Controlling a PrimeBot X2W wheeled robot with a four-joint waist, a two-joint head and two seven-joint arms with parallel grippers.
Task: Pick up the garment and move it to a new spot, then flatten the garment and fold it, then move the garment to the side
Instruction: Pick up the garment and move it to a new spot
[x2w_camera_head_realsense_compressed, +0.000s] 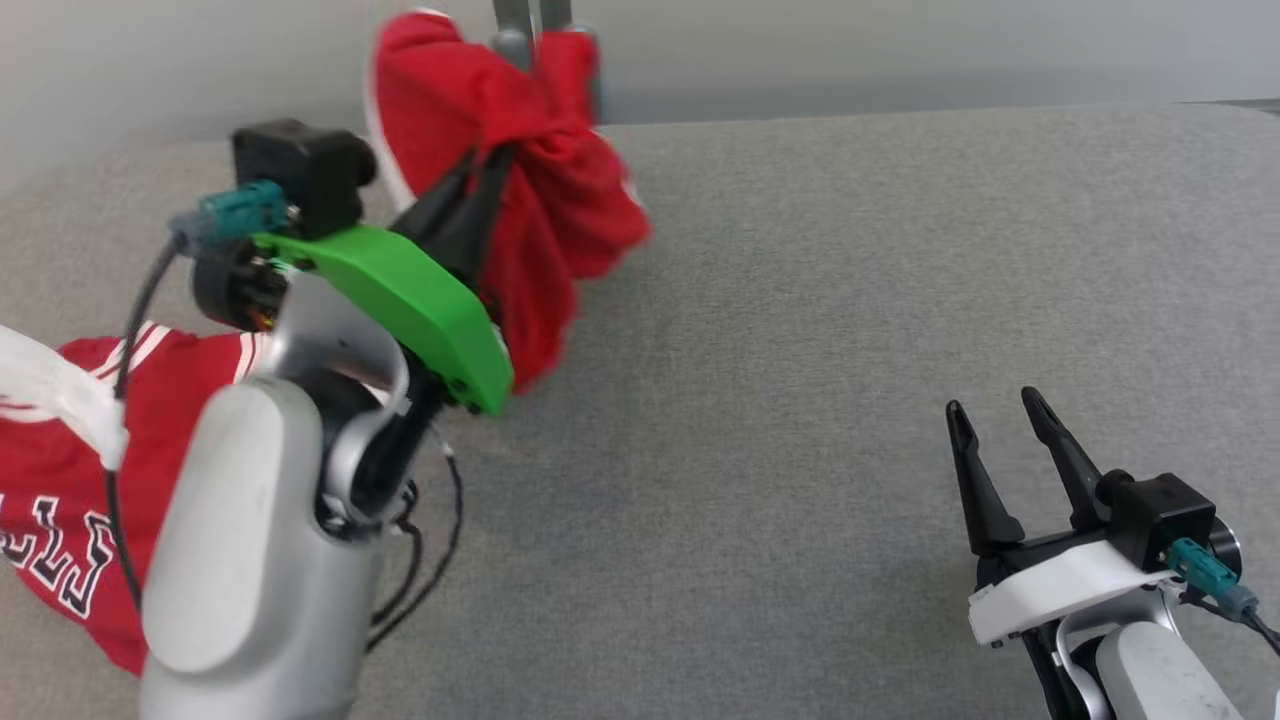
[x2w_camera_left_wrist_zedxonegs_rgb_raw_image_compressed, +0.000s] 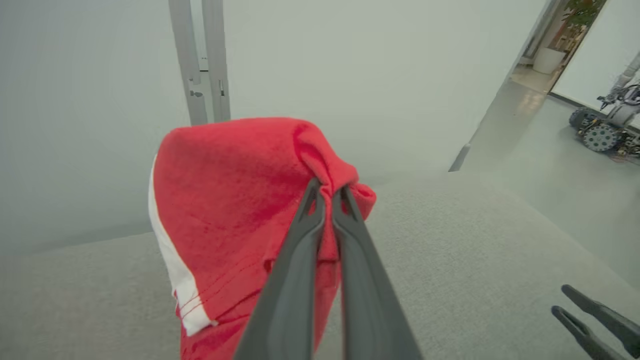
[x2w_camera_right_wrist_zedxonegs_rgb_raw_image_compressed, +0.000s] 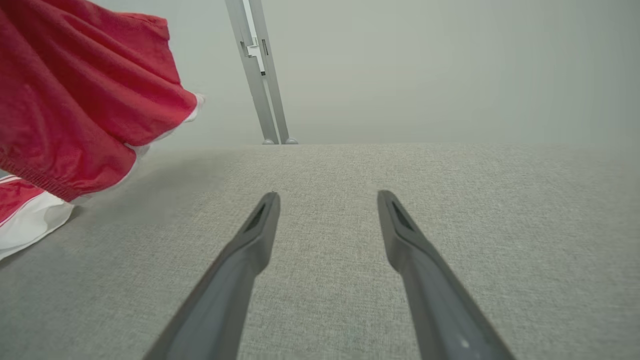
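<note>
Up close, my left pincer (x2w_camera_left_wrist_zedxonegs_rgb_raw_image_compressed: 327, 192) is pressed together on a bunched fold of the red garment (x2w_camera_left_wrist_zedxonegs_rgb_raw_image_compressed: 225, 200). The left wrist view shows that pinch plainly, with cloth squeezed between the tips of the two dark fingers (x2w_camera_left_wrist_zedxonegs_rgb_raw_image_compressed: 295, 280).

The head view shows what the wrist camera misses. The lifted garment hangs as a crumpled bundle above the tabletop (x2w_camera_head_realsense_compressed: 800, 350). Another red garment lies at the near left, partly hidden behind my pale forearm (x2w_camera_head_realsense_compressed: 250, 540), with white block letters showing on it.

My right pincer (x2w_camera_right_wrist_zedxonegs_rgb_raw_image_compressed: 325, 197) is spread wide, low over the grey surface and well apart from the cloth. Its camera shows a stitched hem on the hanging cloth and white trim lying below it.

A pair of grey metal posts (x2w_camera_right_wrist_zedxonegs_rgb_raw_image_compressed: 260, 75) rises beyond the far edge. The tabletop is covered in grey woven fabric. The garment looks like a soft knit with white stripes.
</note>
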